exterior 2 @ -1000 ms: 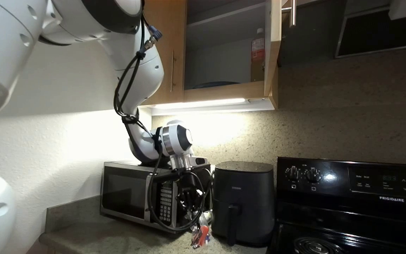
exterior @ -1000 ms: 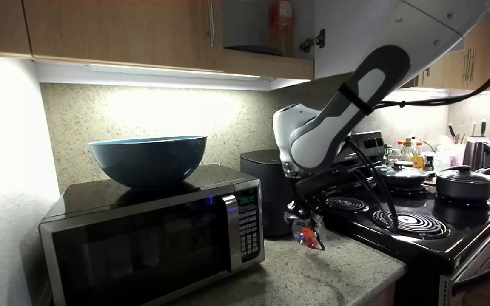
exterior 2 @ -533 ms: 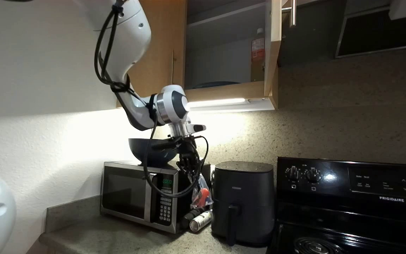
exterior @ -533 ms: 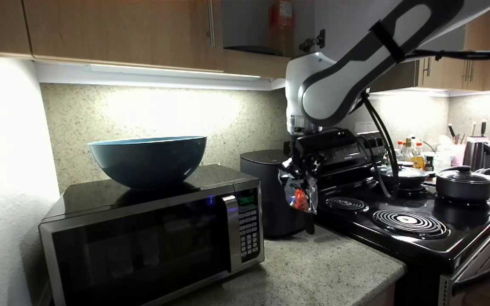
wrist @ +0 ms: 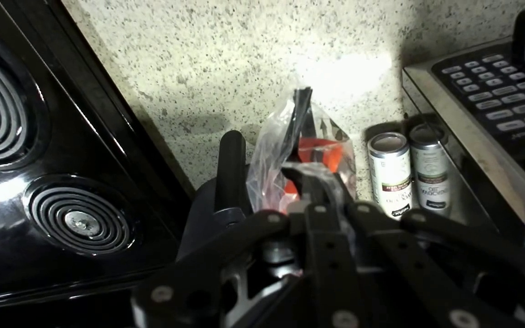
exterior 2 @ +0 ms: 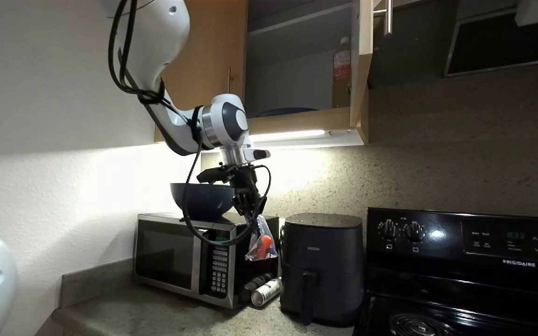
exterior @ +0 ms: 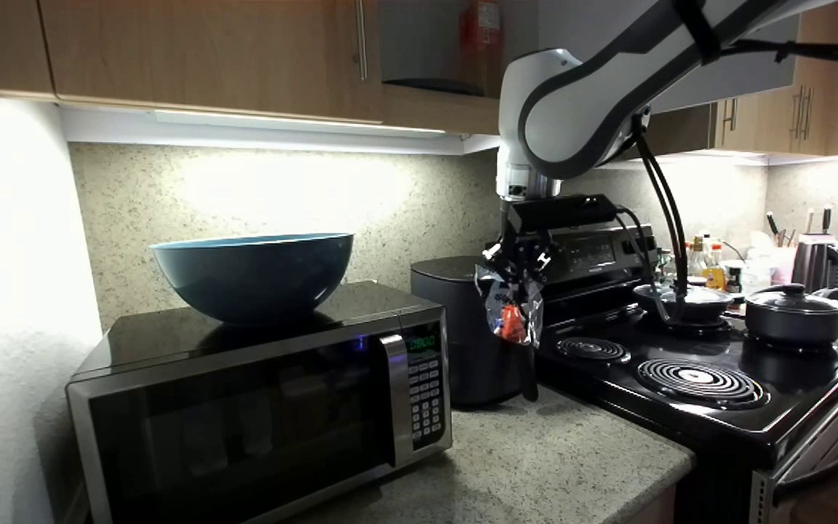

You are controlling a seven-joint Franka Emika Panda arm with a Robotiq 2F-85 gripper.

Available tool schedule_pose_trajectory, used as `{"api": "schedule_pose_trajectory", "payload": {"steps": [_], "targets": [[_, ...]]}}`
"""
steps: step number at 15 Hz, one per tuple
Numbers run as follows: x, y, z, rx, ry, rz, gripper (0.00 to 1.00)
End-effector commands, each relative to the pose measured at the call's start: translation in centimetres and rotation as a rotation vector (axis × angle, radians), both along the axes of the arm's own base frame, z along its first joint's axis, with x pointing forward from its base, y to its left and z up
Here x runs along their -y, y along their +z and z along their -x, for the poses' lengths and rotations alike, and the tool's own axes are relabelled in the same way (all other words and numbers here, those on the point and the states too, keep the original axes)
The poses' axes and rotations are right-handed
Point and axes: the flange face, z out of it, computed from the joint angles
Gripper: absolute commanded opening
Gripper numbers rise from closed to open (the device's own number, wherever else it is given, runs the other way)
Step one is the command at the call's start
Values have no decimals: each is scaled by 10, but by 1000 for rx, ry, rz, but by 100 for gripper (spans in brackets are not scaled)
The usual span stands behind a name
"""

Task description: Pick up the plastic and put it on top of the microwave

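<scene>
The plastic [exterior: 512,324] is a crumpled clear wrapper with a red-orange patch. It hangs below my gripper [exterior: 519,282], pinched between the fingers, in both exterior views. It also shows in the wrist view [wrist: 262,175] beyond the fingertips. My gripper [exterior 2: 252,213] points down, shut on the wrapper's upper part. The silver-grey microwave [exterior: 259,407] stands on the counter. The gripper and wrapper are beside its button-panel side, not over it. The wrapper's lower end hangs below the level of the microwave's top [exterior: 368,302]. The microwave's panel edge shows in the wrist view [wrist: 449,109].
A big blue bowl [exterior: 252,280] sits on the microwave. A black air fryer [exterior 2: 322,266] stands close to the wrapper. Two cans [wrist: 390,173] lie between it and the microwave. The black stove [exterior: 688,378] stands beyond. An open cabinet [exterior 2: 297,70] hangs above.
My gripper has risen with the plastic in it, from low near the counter to about the height of the microwave's upper part. The rise slowed in the last half second.
</scene>
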Motion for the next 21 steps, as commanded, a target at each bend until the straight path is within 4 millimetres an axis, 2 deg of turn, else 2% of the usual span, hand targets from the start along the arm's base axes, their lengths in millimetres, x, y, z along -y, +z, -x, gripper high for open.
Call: {"api": "schedule_pose_trajectory", "payload": {"steps": [1,5,8,11,14,17,21], "targets": [[-12,22,-18,101,25,10,4],[-31,81,-44,311,95,-10,4],[-53,105,-64,404,144,-40,4],[-75,104,-81,454,190,-60,4],[-99,89,-94,437,233,-93,4],[-113,83,-93,384,264,-103,4],[-118,89,-78,341,287,-122,4]]}}
